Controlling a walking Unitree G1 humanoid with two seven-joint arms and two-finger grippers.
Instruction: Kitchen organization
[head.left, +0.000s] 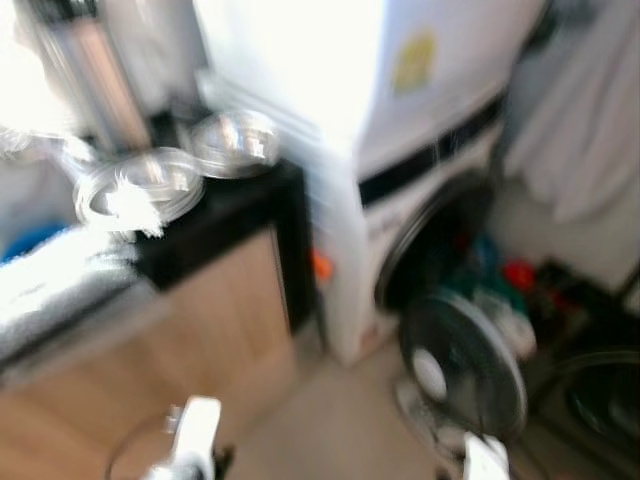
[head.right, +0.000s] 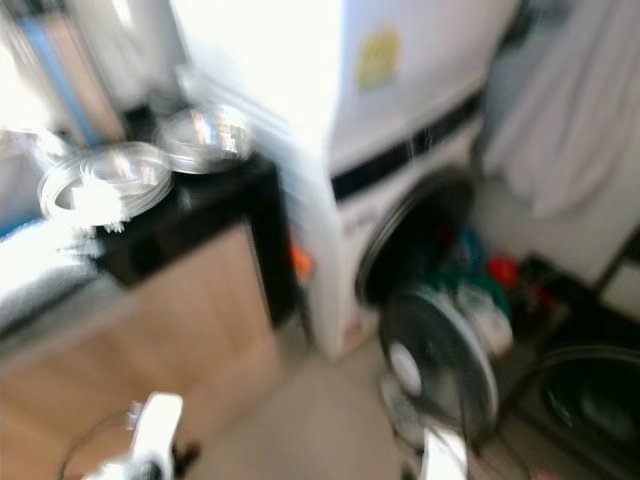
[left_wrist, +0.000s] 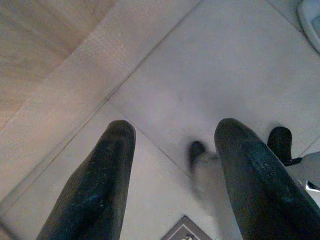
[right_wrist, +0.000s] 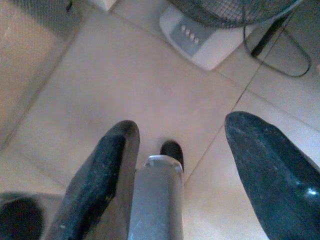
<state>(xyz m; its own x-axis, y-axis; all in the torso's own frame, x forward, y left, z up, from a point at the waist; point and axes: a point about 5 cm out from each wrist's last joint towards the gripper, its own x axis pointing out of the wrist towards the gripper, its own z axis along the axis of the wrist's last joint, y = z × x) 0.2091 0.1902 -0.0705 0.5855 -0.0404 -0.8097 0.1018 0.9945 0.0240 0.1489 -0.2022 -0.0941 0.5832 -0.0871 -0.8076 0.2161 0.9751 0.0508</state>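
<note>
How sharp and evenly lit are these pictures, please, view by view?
Left and right eye views: motion-blurred, washing machine top blown out by glare. Left wrist view: left hand fairly sharp, floor tiles soft. Right wrist view: right hand and fan base reasonably clear.

Both eye views are blurred; the fan (right_wrist: 235, 12) is wholly inside both.

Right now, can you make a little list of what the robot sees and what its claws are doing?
picture: blurry
counter: black top, wood front
on counter: two shiny metal bowls
beside counter: white washing machine, door open
on floor: black fan with white base
left claw: open, empty, over the floor tiles
right claw: open, empty, near the fan base
</note>
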